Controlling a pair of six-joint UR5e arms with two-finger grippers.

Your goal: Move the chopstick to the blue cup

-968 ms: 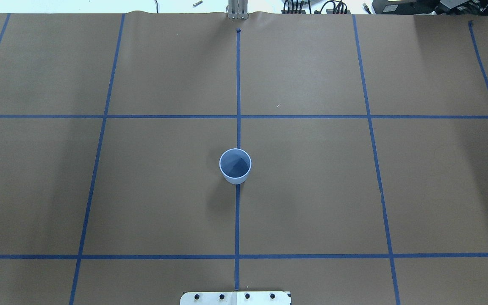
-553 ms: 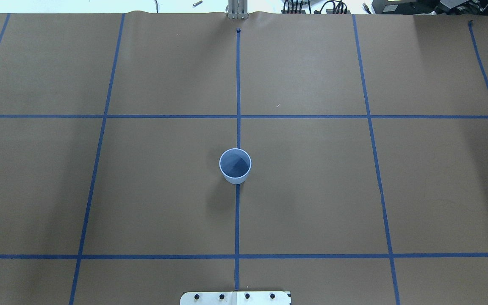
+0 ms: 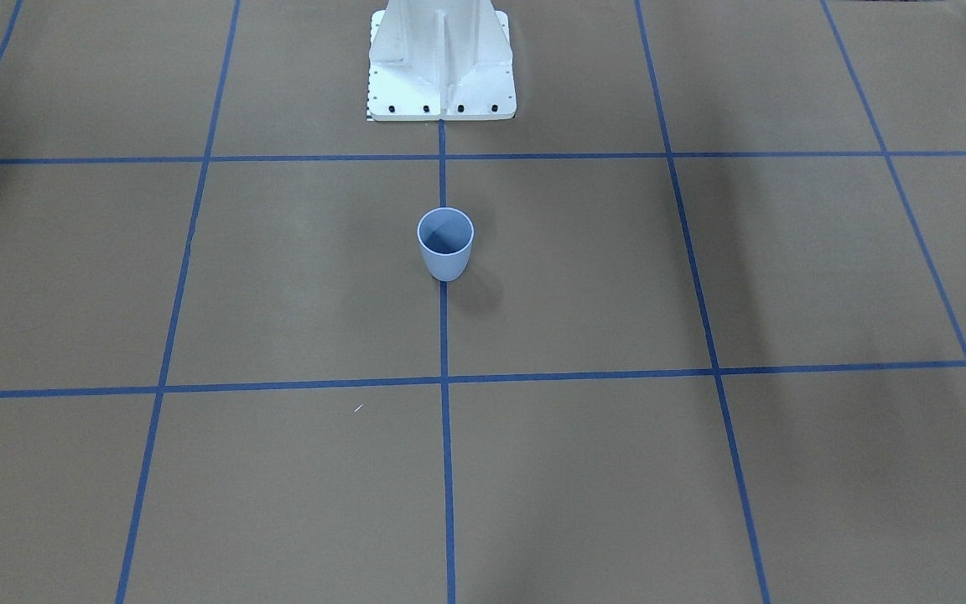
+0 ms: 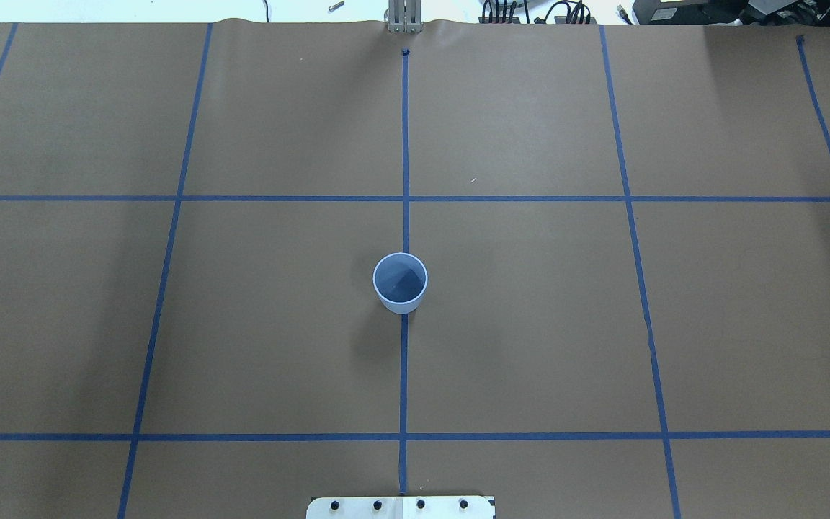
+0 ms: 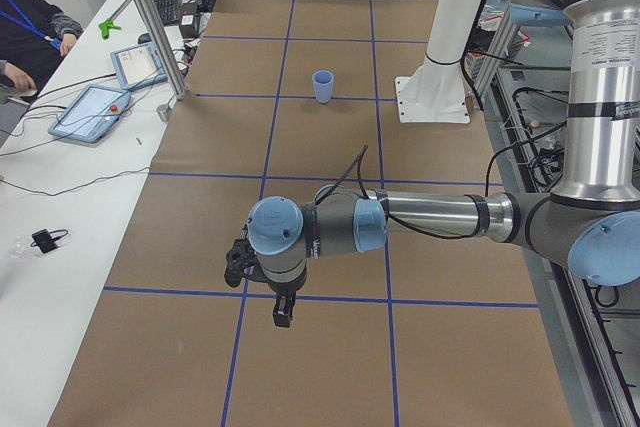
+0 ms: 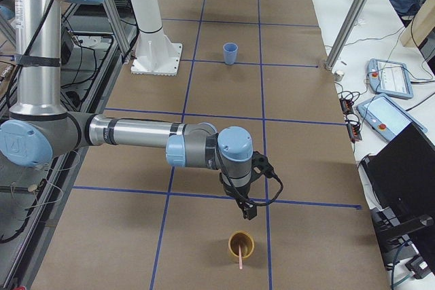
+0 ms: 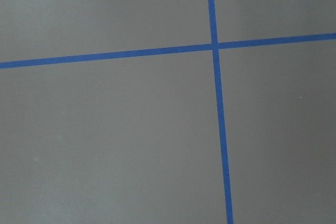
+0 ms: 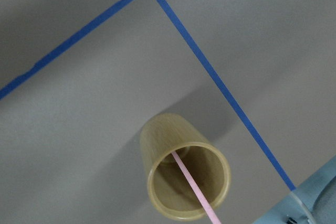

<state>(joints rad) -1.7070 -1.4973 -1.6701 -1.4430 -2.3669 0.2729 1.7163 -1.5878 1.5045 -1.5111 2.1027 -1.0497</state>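
The worktop point(image 4: 530, 324) was covered with brown paper and divided into squares by blue tape point(image 4: 404, 144). The white pedestal point(image 3: 441, 59) stood at 12 o'clock in the front-facing view, on the middle tape line.

The left arm point(image 5: 440, 215) reached out level over one end of the worktop. The left tool point(image 5: 283, 315) hung at its end, pointing down above the paper near a tape line. This tool appeared in the left side view only, so it cannot be told whether its jaws were wide or narrow. The left wrist view showed only paper and one tape crossing.

The right arm point(image 6: 136, 132) reached out level over the opposite end. The right tool point(image 6: 249, 212) pointed down, clear of the paper. It appeared in the right side view only, so its jaw setting cannot be told either.

A person point(image 5: 30, 27) sat at 10 o'clock in the left side view, beside two tablets point(image 5: 90, 112).

The blue cup point(image 4: 400, 282) stood upright on the middle tape line, at 6 o'clock of the pedestal in the front-facing view. Its mouth faced up and its inside was a darker blue. Both tools were well apart from it.

The tan cup point(image 6: 240, 244) stood upright at 6 o'clock of the right tool in the right side view, near a tape line and well apart from the blue cup.

The chopstick point(image 8: 195, 187), pale pink, stood inside the tan cup. It leaned, and its upper end passed over the rim at 5 o'clock in the right wrist view.
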